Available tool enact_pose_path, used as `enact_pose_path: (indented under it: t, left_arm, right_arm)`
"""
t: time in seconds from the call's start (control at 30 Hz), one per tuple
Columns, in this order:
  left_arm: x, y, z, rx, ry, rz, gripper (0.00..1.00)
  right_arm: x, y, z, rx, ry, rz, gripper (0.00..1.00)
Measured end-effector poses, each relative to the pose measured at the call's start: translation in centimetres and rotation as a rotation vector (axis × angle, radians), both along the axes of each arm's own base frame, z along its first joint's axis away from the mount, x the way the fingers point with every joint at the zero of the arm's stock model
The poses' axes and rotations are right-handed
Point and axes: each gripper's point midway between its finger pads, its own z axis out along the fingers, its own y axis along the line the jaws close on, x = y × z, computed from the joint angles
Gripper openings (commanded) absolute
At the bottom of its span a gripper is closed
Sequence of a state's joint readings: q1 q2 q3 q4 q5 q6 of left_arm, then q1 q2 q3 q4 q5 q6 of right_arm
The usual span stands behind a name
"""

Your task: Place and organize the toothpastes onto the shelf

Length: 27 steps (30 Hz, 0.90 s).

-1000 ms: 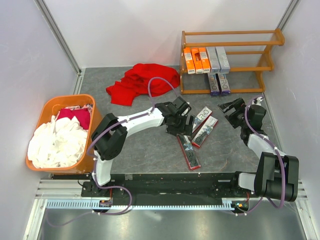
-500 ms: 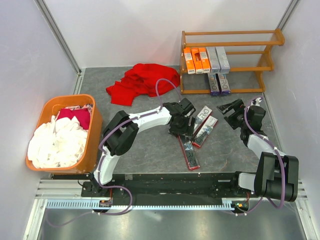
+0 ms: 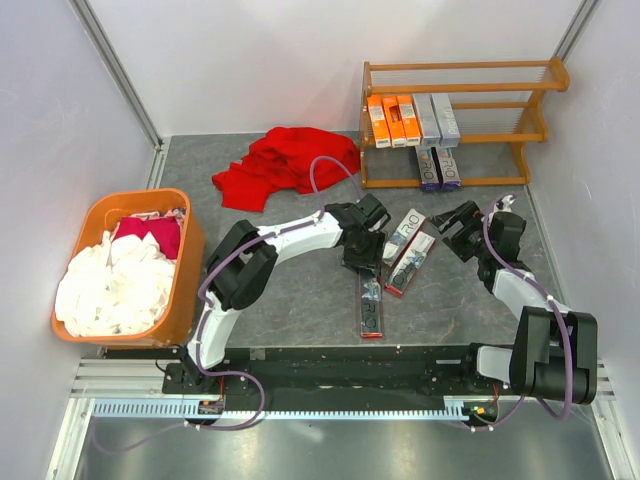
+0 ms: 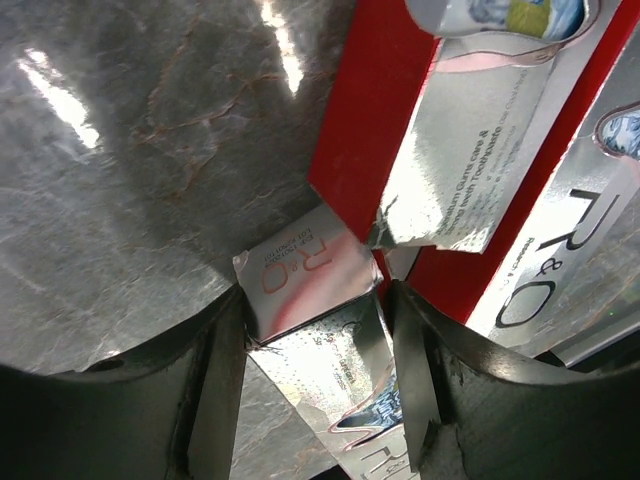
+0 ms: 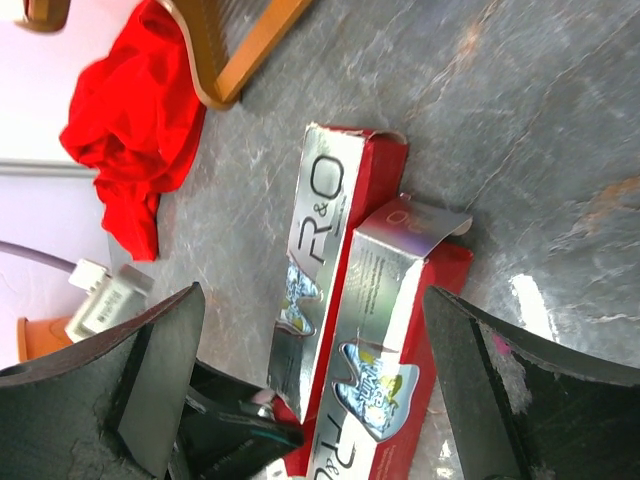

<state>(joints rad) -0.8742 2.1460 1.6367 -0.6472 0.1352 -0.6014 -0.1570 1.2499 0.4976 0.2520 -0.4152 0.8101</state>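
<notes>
On the grey tabletop a silver and red toothpaste box (image 3: 371,305) lies pointing toward the near edge. My left gripper (image 3: 365,262) is shut on its far end. In the left wrist view the fingers (image 4: 215,370) press both sides of that box (image 4: 315,290). Two more silver and red boxes (image 3: 405,235) (image 3: 412,262) lie side by side just to the right, also seen in the right wrist view (image 5: 315,230) (image 5: 390,300). My right gripper (image 3: 455,222) hovers wide open beside them, holding nothing. The wooden shelf (image 3: 455,95) holds three orange boxes (image 3: 392,120), two silver-grey ones (image 3: 437,118) and two dark purple ones (image 3: 438,165).
A red cloth (image 3: 290,165) lies left of the shelf. An orange plastic basket (image 3: 185,250) full of white and red cloths stands at the left edge. White walls close in the table on three sides.
My left gripper has closed on the end of the box. The box swung from slanted to pointing straight at the near edge. The right gripper drifted slightly left, still open.
</notes>
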Motion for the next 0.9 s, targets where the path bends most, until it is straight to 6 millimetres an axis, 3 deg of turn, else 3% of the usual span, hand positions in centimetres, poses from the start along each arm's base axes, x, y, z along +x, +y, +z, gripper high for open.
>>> enact_pose_path:
  t: [0.2,0.4,0.5,0.67,0.77,0.9]
  left_arm:
    - [1.3,2.6,2.1,-0.112,0.016,0.067,0.52]
    - [6.3,7.6,7.0,-0.343,-0.033,0.222,0.52]
    - [8.3,10.2,8.3,-0.447,-0.055,0.299,0.52]
    - [9.2,13.5,8.0,-0.623,0.004,0.411,0.50]
    - [9.0,14.8,7.4,-0.715,0.062,0.469,0.49]
    - [9.1,15.6,8.2,-0.830,0.105,0.497,0.48]
  right_arm:
    - [-0.6,2.0,-0.3,-0.015,0.020,0.066,0.98]
    - [-0.8,5.5,1.2,-0.051,-0.016,0.160,0.98]
    - [-0.9,7.4,2.1,-0.071,-0.045,0.203,0.98]
    - [-2.1,11.1,3.2,-0.118,-0.083,0.282,0.98]
    - [-3.2,14.1,3.9,-0.156,-0.117,0.348,0.98]
    - [-4.8,17.2,4.3,-0.208,-0.158,0.428,0.98]
